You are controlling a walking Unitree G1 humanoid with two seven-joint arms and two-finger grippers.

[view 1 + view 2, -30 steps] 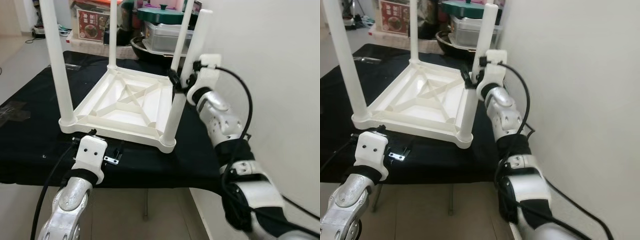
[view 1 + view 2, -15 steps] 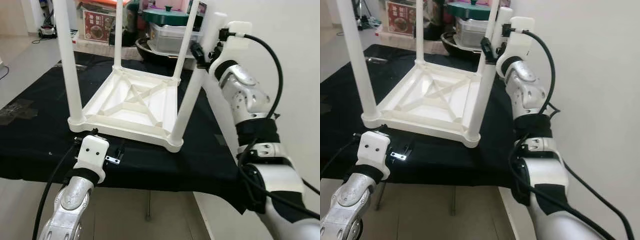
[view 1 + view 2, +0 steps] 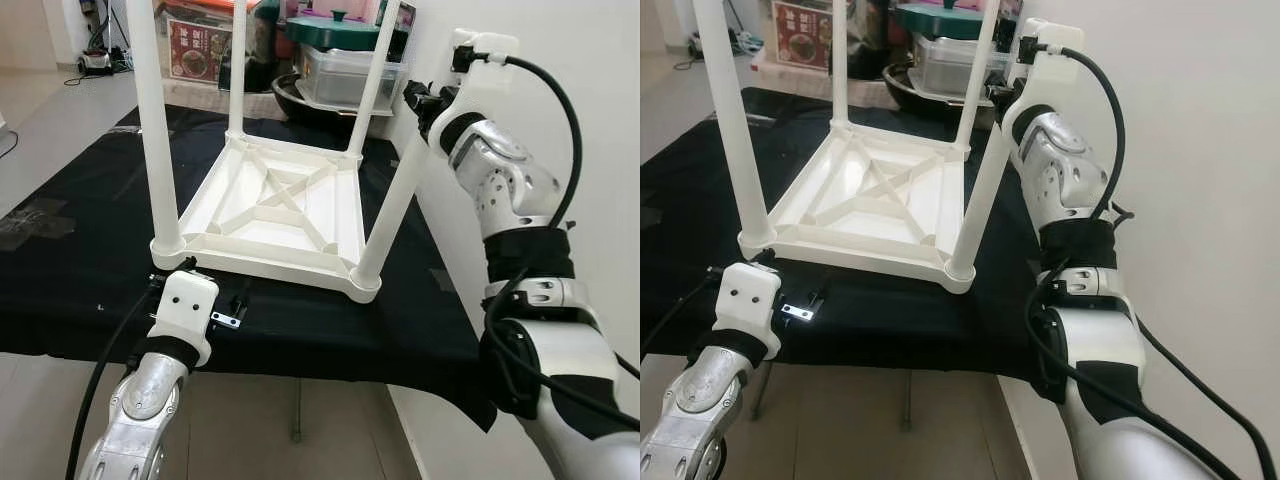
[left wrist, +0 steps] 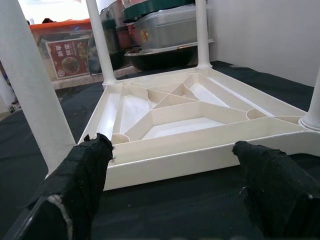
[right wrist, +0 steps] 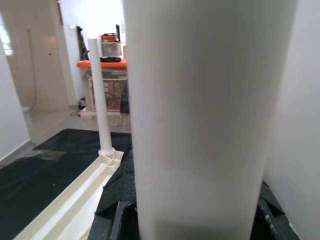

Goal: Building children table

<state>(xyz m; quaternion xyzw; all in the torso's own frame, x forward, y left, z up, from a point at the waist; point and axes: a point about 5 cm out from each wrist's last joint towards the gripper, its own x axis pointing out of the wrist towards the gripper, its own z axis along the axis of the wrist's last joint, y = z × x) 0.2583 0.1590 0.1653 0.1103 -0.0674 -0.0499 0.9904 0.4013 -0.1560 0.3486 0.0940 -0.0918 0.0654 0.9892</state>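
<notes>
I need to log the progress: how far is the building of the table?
Done: the white table lies upside down on the black cloth, with all four legs standing in its corners. In hand: the right gripper is shut on the near right leg, which leans slightly; the left gripper waits open at the near edge. Left: likely seating that leg and turning the table upright.

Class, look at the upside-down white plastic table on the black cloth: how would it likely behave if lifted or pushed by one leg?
The table looks like thin ribbed plastic, so probably light yet fairly stiff. The right gripper holds high on a long leg, so a push there would likely tip or slide it across the cloth. The leg may flex at its socket.
</notes>
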